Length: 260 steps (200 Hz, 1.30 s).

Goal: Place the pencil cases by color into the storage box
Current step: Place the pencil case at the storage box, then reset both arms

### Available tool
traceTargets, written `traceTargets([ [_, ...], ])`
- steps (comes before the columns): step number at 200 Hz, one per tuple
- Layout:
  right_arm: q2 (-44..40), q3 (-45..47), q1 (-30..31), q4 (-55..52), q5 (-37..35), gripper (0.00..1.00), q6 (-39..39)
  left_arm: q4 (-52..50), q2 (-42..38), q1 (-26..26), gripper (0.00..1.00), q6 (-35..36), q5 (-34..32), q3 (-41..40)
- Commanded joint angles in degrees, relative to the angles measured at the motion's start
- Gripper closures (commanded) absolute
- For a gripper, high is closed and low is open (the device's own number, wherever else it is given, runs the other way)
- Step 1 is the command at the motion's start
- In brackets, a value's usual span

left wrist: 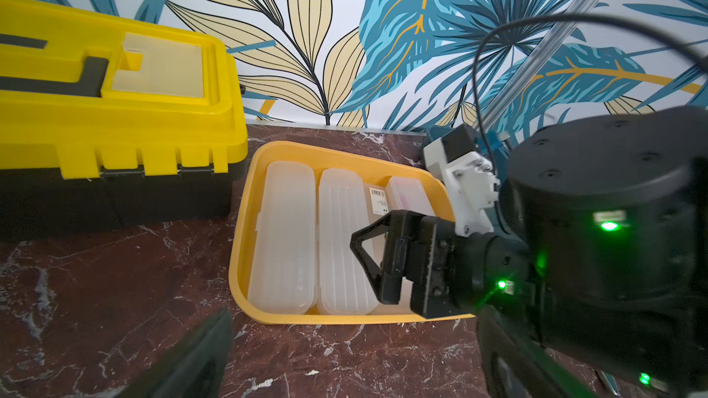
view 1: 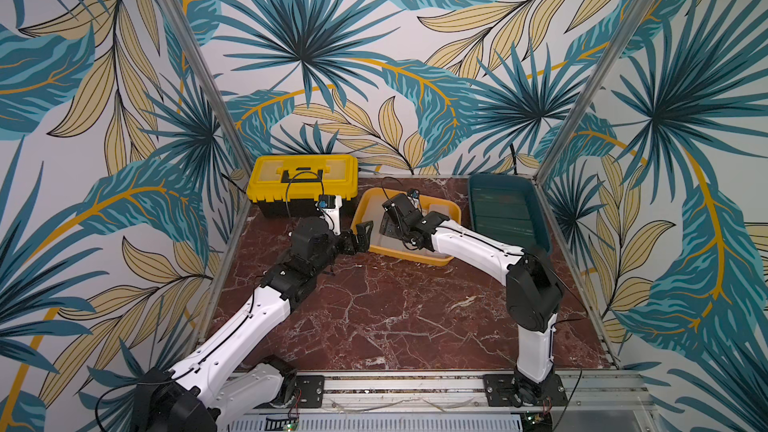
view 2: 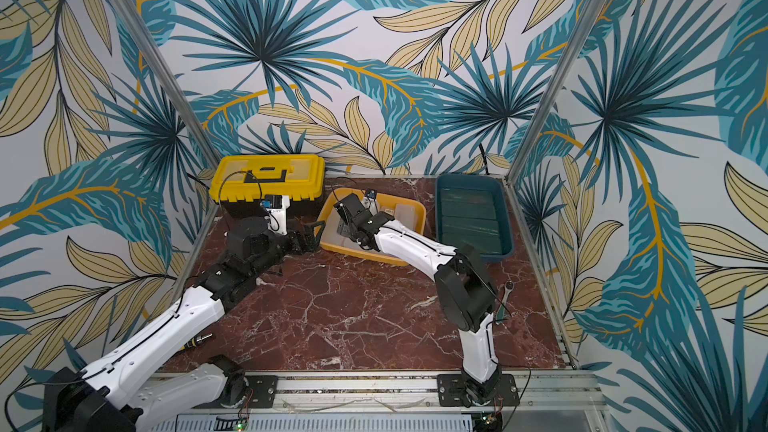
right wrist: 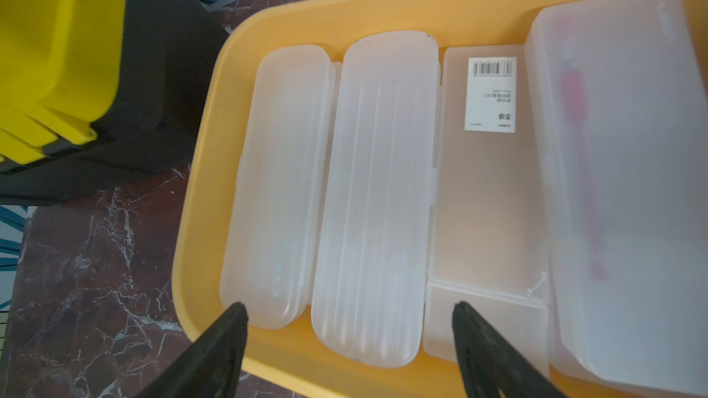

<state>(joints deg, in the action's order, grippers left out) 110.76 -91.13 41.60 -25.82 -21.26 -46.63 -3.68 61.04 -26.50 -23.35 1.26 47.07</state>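
The frosted white pencil cases (right wrist: 375, 193) lie side by side in the yellow tray (right wrist: 199, 223) at the middle of the desk's (view 1: 395, 313) far edge; one bears a barcode sticker (right wrist: 490, 93). The dark green pencil cases (view 2: 469, 222) lie in the teal tray (view 2: 469, 178) at the far right corner. The right gripper (right wrist: 348, 312) hangs over the yellow tray, jaws wide, empty. The left gripper (view 1: 361, 238), jaws wide and empty, sits just beside that tray's left rim, before the yellow toolbox (view 1: 301, 178).

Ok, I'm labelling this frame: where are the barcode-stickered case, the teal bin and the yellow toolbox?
barcode-stickered case (right wrist: 486, 204): right wrist view, bare frosted lid beyond the sticker.
teal bin (view 2: 503, 218): a top view, its side wall.
yellow toolbox (left wrist: 115, 128): left wrist view, front of the lid.
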Motion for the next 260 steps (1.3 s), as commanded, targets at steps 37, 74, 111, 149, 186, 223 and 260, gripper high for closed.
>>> traceTargets([
  [37, -14.0, 12.8, -4.3, 1.1, -3.9, 0.16, 3.5, 1.2, 4.3, -0.1, 0.00, 0.7, 2.0, -0.1],
  [74, -18.7, 19.7, -7.6, 1.5, -3.3, 0.16, 3.6, 1.4, 9.8, -1.3, 0.00, 0.3, 3.0, 2.1],
  [111, -25.5, 27.5, -10.9, 5.3, -1.2, 0.16, 5.8, 1.3, 17.2, -3.4, 0.00, 1.8, 4.5, 5.8],
  [149, -35.0, 32.3, -12.3, 5.7, -2.8, 0.16, 15.8, 2.0, 22.4, -4.4, 0.00, 4.8, 5.1, 9.1],
  [186, -45.5, 39.2, -16.0, 11.9, -3.4, 0.14, 27.1, 1.8, 22.3, -4.4, 0.01, 6.4, 2.1, 12.3],
  [223, -55.7, 46.3, -19.3, 20.0, -5.2, 0.13, 37.6, 1.8, 18.0, -4.3, 0.00, 7.6, -4.2, 12.9],
  [260, -63.9, 55.2, -21.7, 30.4, -6.5, 0.10, 43.2, 0.1, 12.3, -3.8, 0.00, 7.8, -9.1, 13.1],
])
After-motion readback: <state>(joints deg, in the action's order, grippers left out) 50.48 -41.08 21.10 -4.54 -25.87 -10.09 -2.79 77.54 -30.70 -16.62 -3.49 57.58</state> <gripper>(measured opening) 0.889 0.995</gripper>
